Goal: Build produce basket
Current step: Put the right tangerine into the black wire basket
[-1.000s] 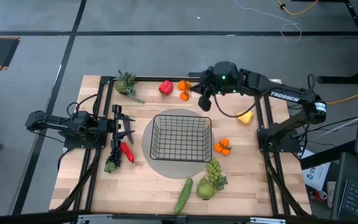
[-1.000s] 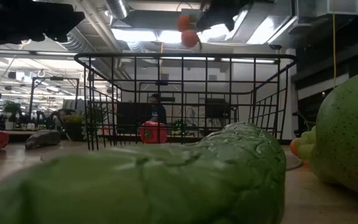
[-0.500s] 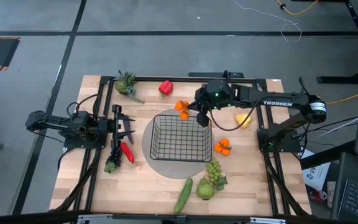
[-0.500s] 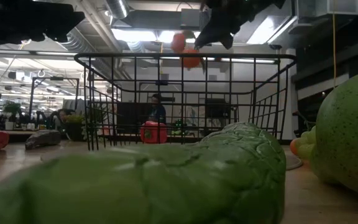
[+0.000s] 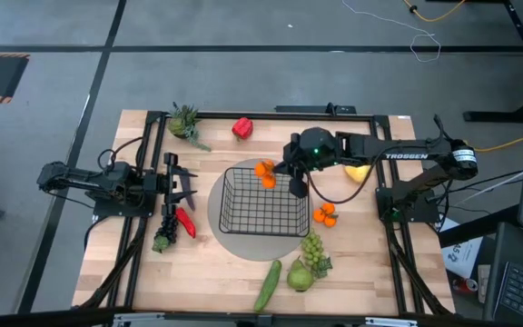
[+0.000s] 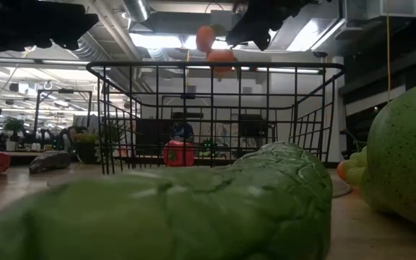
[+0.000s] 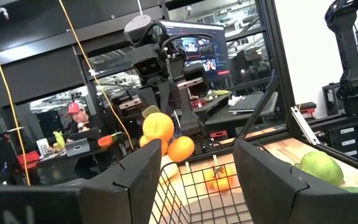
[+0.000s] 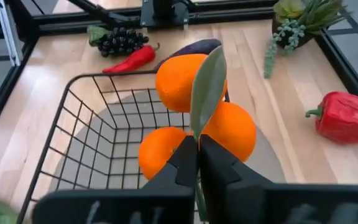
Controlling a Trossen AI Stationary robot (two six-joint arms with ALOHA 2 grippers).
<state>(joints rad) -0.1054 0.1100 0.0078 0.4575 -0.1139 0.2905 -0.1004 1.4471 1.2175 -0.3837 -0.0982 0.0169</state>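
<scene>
The black wire basket (image 5: 264, 202) stands on a grey round mat (image 5: 234, 238) in the middle of the table. My right gripper (image 5: 286, 172) is shut on a cluster of three small oranges (image 5: 264, 173) with a green leaf, above the basket's far rim; the cluster also shows in the low view (image 6: 211, 45) and in the left wrist view (image 7: 166, 137). My left gripper (image 5: 189, 191) waits open and empty to the left of the basket, beside a red chili (image 5: 185, 221) and dark grapes (image 5: 163, 238). My right gripper pinches the orange cluster by its green leaf (image 8: 197, 134) between its two fingertips (image 8: 219, 163). The fingers come from the table's right side, slanting down. The three oranges (image 8: 232, 130) sit just beyond the fingertips, lifted clear above the basket's far rim (image 8: 123, 78).
A red bell pepper (image 5: 241, 128) and a spiky green plant (image 5: 184, 121) lie at the far edge, a yellow fruit (image 5: 359, 172) and another orange cluster (image 5: 325, 214) right of the basket. Green grapes (image 5: 313, 248), a pear (image 5: 300, 276) and a cucumber (image 5: 268, 284) lie near the front.
My right gripper has carried the orange cluster from near the table's far edge toward the near edge and a little left, until it hangs over the basket's far rim. The cluster stays clear of the table and the gripper stays shut.
</scene>
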